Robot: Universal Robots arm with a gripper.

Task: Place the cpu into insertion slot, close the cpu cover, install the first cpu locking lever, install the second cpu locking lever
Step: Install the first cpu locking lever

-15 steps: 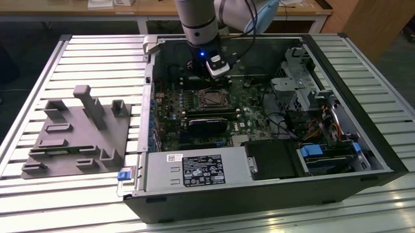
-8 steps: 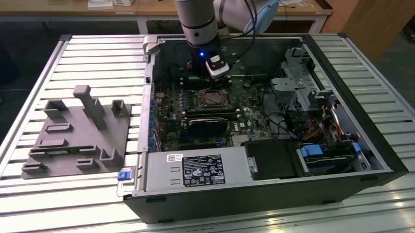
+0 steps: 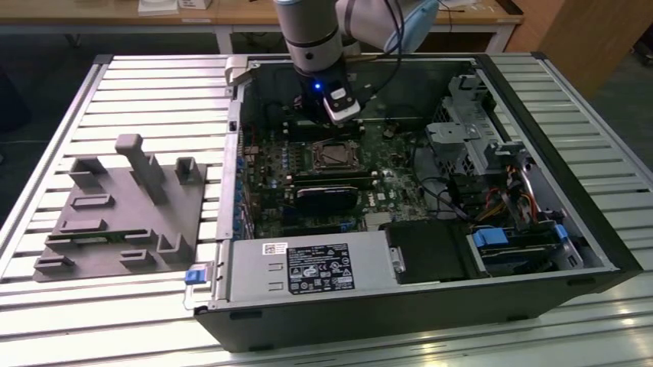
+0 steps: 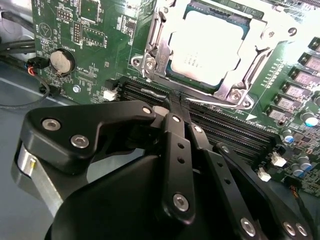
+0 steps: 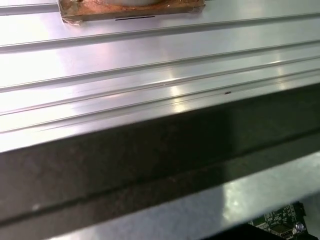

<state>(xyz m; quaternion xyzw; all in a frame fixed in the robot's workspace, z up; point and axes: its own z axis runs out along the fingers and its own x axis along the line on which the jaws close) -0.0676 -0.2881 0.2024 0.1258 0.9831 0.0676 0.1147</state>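
In the second wrist view the cpu (image 4: 207,40), a pale square chip, lies in the insertion slot (image 4: 170,75) on the green circuit board (image 4: 95,35). The cpu cover (image 4: 240,75), a silvery frame, lies down around the chip, which shows through its window. My gripper (image 4: 176,102) hovers just short of the socket, over the long black memory slots (image 4: 225,125). Its black fingers (image 4: 172,150) are pressed together with nothing between them. In the exterior view the gripper (image 3: 334,115) hangs inside the open computer case, just behind the insertion slot (image 3: 334,155).
The black computer case (image 3: 408,321) lies open on a slatted metal table (image 3: 153,84). A grey power-supply box (image 3: 306,267) fills its front, drive bays and cables (image 3: 500,199) the exterior view's right. A grey fixture (image 3: 122,210) stands on the exterior view's left. The first wrist view has table slats (image 5: 150,65).
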